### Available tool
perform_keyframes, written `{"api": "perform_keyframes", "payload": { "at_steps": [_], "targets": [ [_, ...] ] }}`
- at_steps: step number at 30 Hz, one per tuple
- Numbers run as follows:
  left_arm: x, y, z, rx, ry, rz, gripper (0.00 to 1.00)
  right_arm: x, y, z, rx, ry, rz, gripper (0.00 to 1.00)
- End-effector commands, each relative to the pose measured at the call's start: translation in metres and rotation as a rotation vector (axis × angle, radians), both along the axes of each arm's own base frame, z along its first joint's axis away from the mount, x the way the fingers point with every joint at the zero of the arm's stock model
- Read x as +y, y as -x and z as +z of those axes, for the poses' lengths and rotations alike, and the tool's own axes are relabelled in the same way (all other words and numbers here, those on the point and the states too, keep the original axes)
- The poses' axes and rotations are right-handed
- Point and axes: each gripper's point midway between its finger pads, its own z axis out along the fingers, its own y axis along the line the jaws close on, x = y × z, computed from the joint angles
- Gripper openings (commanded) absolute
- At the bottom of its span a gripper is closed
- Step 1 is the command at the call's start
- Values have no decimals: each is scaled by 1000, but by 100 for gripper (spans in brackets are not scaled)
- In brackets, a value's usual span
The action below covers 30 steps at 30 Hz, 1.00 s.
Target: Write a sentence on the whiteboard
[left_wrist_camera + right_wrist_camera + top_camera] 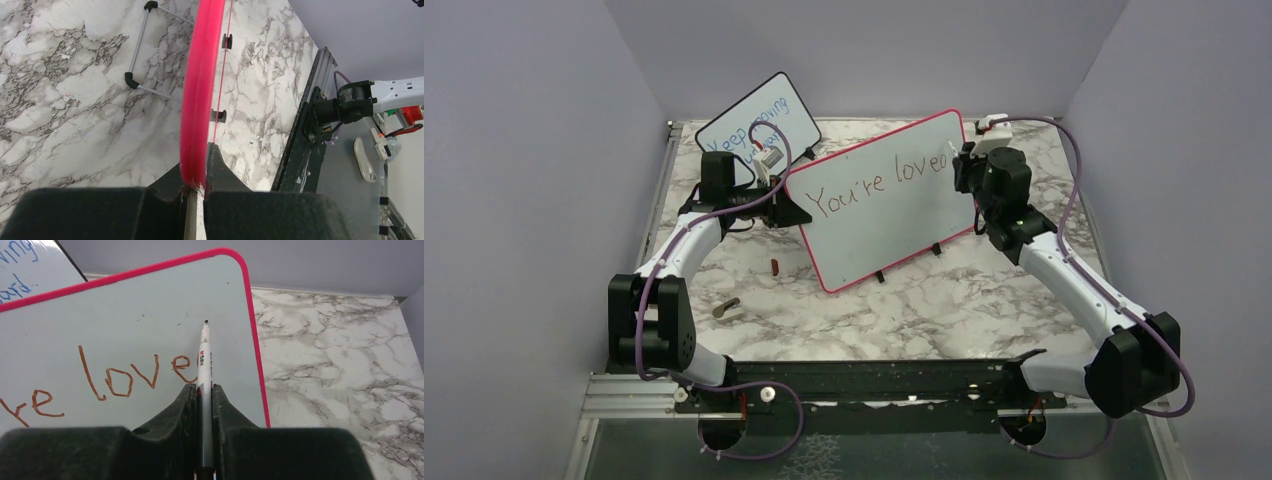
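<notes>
Jaws of the left gripper (198, 175) pinch the whiteboard (197, 100) by its rim.

In the top view we look down from high up behind the two arm bases, facing the back wall, far enough to see the whole white-and-grey marble table (944, 310). In the left wrist view we sit behind the left gripper (200, 170), very close, looking along the edge of the big white board with a red-pink frame (197, 95). In the right wrist view we sit behind the right gripper (204, 390) (just as close), looking along the white marker pen (204, 360) at the board's front. All three share this board; top and right wrist both show its brownish-red handwritten letters (120, 382).
</notes>
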Motion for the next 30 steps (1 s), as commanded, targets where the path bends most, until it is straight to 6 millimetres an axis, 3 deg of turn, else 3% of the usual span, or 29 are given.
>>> {"api": "perform_keyframes", "payload": {
  "at_steps": [1,15,30],
  "targets": [
    [11,0,-18,60,-70,60,0,-3,-11,18,-51,4,-20,1],
    [11,0,-18,58,-71,59,0,3,-16,-5,16,27,4,1],
    [11,-1,-18,60,-71,61,0,3,-2,-28,97,22,22,0]
  ]
}}
